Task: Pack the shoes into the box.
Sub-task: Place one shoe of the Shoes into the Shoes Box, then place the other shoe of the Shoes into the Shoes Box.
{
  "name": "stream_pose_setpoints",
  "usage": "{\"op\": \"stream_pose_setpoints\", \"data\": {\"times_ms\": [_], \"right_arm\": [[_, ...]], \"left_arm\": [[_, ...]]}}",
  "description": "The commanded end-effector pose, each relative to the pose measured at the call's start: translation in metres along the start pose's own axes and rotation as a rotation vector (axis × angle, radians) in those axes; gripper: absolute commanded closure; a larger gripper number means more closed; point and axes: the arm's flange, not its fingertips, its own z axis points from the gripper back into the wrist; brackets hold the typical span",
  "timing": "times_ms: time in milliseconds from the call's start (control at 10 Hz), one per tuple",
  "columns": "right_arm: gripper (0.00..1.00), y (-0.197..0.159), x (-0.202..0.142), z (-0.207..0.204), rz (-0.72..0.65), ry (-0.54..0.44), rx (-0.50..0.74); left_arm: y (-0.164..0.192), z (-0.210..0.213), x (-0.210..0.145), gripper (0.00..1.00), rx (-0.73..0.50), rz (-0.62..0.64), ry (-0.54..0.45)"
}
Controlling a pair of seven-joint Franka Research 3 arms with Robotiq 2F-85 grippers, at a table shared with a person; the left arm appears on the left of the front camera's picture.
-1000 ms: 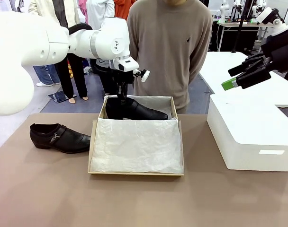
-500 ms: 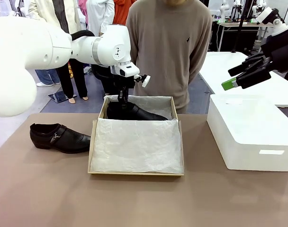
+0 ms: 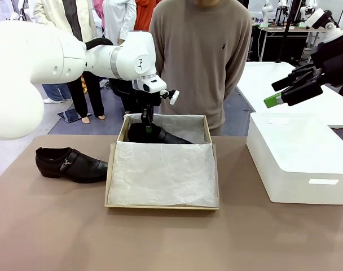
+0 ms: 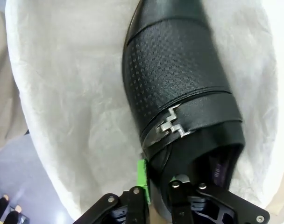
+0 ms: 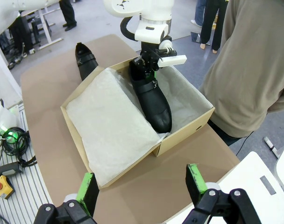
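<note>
1. Brown table point(image 3: 47, 226) beneath both grippers, carrying everything else.
2. White box point(image 3: 295, 164) below the right gripper point(image 3: 274, 94), well off to the right of the left gripper point(image 3: 147, 125).
3. Cardboard shoebox point(image 3: 160, 207), open and lined with white tissue paper point(image 3: 160, 175), far end directly under the left gripper.
4. Black dress shoe point(image 3: 168, 137) lying on the tissue at that far end. Heel at the left gripper, long axis along the far wall, toe pointing toward the right gripper's side.
5. Second shoe point(image 3: 70, 164) on the table outside the shoebox, below and left of the left gripper. Long axis across the table, toe toward the shoebox.
6. Left gripper: fingers close together, straddling the heel collar. Opening, releasing the shoe.
7. Right gripper: raised, jaws wide apart, holding nothing.
</note>
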Motion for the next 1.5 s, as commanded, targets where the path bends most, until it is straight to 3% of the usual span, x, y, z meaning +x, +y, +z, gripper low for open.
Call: {"op": "stream_pose_setpoints", "data": {"times_ms": [0,200,600,800,900,1400], "right_arm": [[0.0,-0.002,0.0,-0.001,0.015,-0.021,0.016],[0.0,-0.002,0.0,-0.001,0.015,-0.021,0.016],[0.0,-0.002,0.0,-0.001,0.015,-0.021,0.016],[0.0,-0.002,0.0,-0.001,0.015,-0.021,0.016],[0.0,-0.002,0.0,-0.001,0.015,-0.021,0.016],[0.0,-0.002,0.0,-0.001,0.015,-0.021,0.016]], "left_arm": [[-0.006,0.009,-0.002,0.39,-0.003,0.02,-0.007],[-0.006,0.02,-0.005,0.0,-0.016,0.034,-0.017],[-0.008,0.068,-0.016,0.0,-0.044,0.08,-0.033],[-0.001,0.082,-0.048,0.0,-0.086,0.145,-0.022],[-0.012,0.069,-0.02,0.0,-0.026,0.058,-0.016],[-0.012,0.069,-0.02,0.0,-0.026,0.058,-0.016]]}}
